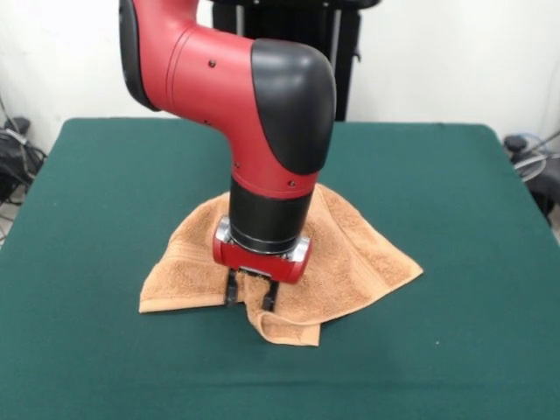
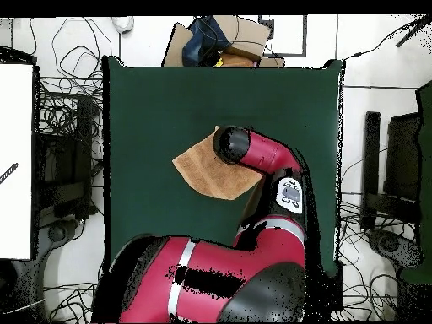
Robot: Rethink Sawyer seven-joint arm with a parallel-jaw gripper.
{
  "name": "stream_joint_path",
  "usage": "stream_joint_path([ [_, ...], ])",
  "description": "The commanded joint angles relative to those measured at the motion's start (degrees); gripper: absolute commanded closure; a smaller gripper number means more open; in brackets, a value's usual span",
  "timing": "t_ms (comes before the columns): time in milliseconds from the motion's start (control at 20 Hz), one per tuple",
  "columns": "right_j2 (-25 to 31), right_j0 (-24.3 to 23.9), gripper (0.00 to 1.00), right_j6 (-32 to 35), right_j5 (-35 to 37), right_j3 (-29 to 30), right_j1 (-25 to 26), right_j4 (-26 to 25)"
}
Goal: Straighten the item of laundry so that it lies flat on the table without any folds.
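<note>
Two fingers (image 1: 241, 288) (front only) rest open at towel (image 1: 350, 254).

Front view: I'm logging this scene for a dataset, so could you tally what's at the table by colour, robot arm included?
Orange-tan: 1, the towel, rumpled with folds
Dark green: 1, the table
Red and black: 1, the robot arm, its gripper down at the towel's near edge
Total: 3
</note>
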Motion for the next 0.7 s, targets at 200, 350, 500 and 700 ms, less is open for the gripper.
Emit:
stream_joint_path([
  [200, 5.6, 1.2, 1.00, 9.3, -4.0, 0.1, 1.9, -0.3],
  [350, 6.0, 0.8, 1.00, 9.2, -4.6, 0.9, 1.6, -0.5],
  [500, 6.1, 0.6, 1.00, 9.0, -5.1, 1.6, 1.3, -0.7],
  [700, 6.2, 0.6, 1.00, 9.2, -6.0, 2.7, 0.7, -1.0],
])
